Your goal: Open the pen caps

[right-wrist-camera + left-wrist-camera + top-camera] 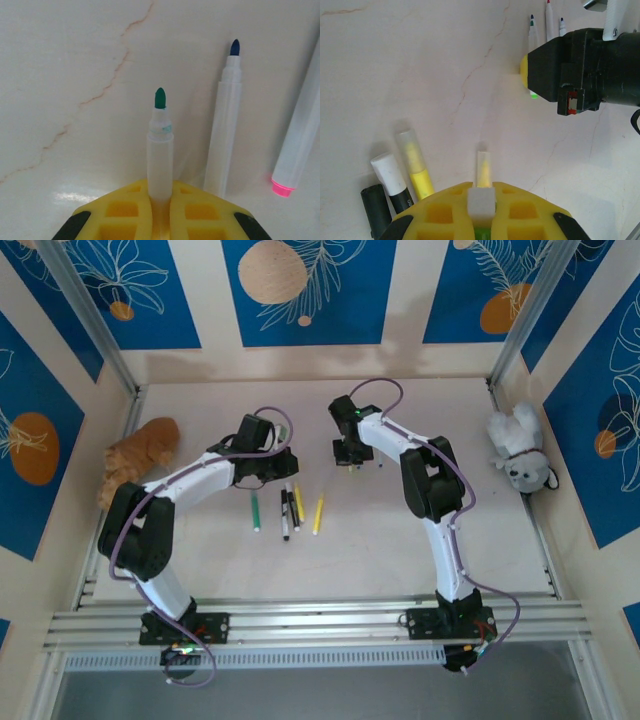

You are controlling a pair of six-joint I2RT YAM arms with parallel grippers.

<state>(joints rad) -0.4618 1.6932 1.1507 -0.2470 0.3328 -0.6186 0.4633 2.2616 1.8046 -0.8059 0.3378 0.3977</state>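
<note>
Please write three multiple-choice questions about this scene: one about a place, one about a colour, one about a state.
1. Where does the white plush dog lie?
A. at the right edge of the table
B. between the two arms
C. at the near edge

2. What colour is the tip of the pen in the right end effector?
A. pink
B. green
C. black

3. The blue-tipped pen beside it is:
A. capped
B. uncapped
C. broken in two

Answers: 1 A, it lies by the right wall; 2 B, the green tip shows beyond the fingers; 3 B, its bare tip shows.

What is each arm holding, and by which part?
Right jaws: the uncapped green-tipped pen, by its rear barrel. Left jaws: a small translucent cap, by its near end.
</note>
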